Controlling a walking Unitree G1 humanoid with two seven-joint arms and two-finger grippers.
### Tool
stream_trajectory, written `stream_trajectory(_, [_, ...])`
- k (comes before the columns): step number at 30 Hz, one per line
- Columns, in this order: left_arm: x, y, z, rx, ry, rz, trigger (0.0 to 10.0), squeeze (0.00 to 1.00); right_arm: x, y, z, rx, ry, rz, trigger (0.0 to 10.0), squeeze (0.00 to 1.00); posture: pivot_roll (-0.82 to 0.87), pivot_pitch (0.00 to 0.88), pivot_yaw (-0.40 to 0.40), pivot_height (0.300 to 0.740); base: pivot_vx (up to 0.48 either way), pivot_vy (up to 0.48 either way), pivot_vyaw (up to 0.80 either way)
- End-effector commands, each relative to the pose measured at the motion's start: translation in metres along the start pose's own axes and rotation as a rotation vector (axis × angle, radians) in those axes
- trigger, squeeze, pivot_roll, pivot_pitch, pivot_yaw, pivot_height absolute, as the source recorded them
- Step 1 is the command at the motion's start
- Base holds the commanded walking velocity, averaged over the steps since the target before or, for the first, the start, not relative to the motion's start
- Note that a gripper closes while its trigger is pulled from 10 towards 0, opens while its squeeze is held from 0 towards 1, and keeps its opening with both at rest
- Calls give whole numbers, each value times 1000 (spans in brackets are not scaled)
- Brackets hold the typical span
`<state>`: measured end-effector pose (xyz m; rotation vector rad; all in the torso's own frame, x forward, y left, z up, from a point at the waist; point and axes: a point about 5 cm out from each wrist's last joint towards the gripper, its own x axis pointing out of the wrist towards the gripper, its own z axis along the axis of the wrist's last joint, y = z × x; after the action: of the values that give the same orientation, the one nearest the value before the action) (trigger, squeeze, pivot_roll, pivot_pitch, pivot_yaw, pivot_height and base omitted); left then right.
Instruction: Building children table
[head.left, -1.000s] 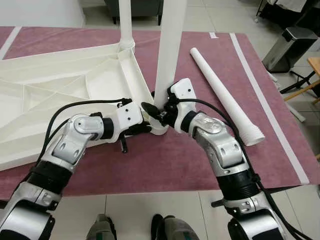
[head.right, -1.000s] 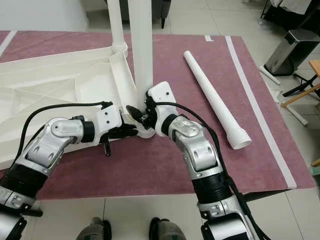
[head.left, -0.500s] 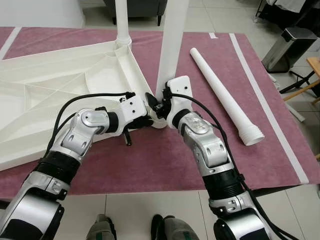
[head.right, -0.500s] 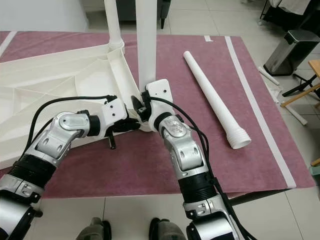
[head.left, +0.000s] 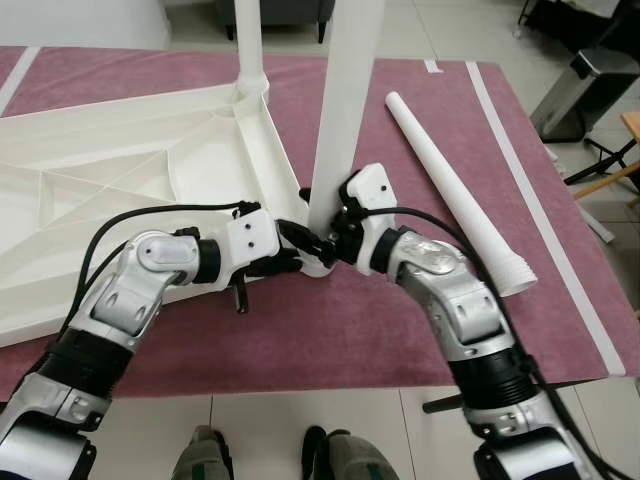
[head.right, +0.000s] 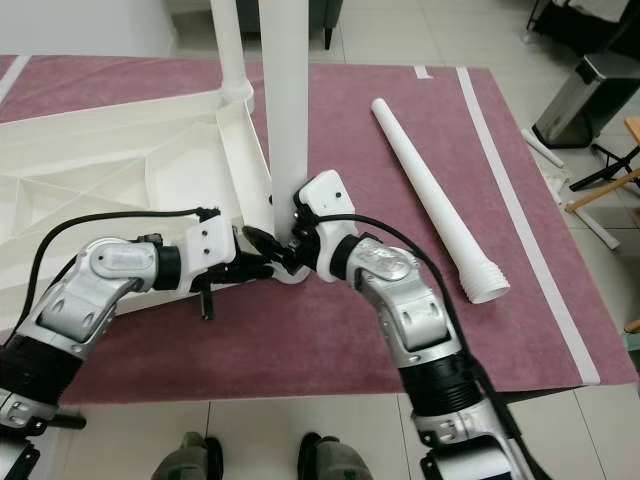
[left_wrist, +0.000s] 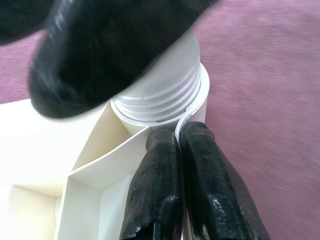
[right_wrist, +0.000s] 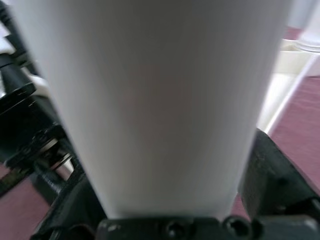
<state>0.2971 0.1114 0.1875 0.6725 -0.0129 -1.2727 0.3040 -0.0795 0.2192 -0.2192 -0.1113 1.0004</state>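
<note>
At frame centre your right hand (head.left: 322, 232) is clamped round the base of the upright leg (head.left: 340, 120), whose threaded end sits in the corner socket (left_wrist: 192, 107) of the tabletop (head.left: 120, 190). Your left hand (left_wrist: 180, 150) is clenched on the socket's rim. A second leg (head.left: 248, 45) stands upper centre; a loose leg (head.left: 455, 190) lies right on the mat (head.left: 330, 330)

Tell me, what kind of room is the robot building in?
Probably a room in a home or a test space: a purple-covered table on pale floor tiles, a step-on trash bin, and the white table top flipped for assembly.
</note>
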Motion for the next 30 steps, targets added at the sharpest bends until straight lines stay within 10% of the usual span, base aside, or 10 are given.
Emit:
stream_trajectory(1, [-1,-9,21,74,-93,-90,0,0,1,7,3,-6,-18,83,10000,0,97,171,-17,740,0,0,0])
stream_trajectory(8, [-15,-30,27,80,-128,-188,0,0,-4,3,4,-5,-9,241,10000,0,108,174,-26,740,0,0,0])
stream_trajectory(9, [-16,-31,28,75,-132,-190,0,0,-4,4,5,3,-12,262,4980,0,110,174,-27,740,0,0,0])
stream_trajectory(14, [-17,-32,29,71,-135,-191,0,0,-5,5,5,7,-14,280,4980,0,110,175,-28,740,0,0,0])
stream_trajectory(15, [-16,-30,29,67,-133,-175,0,0,-3,5,3,17,-8,270,0,0,109,177,-29,740,0,0,0])
stream_trajectory(30, [20,32,18,7,-1,179,0,0,24,-17,-30,26,209,-376,0,0,95,188,-14,740,0,0,0])
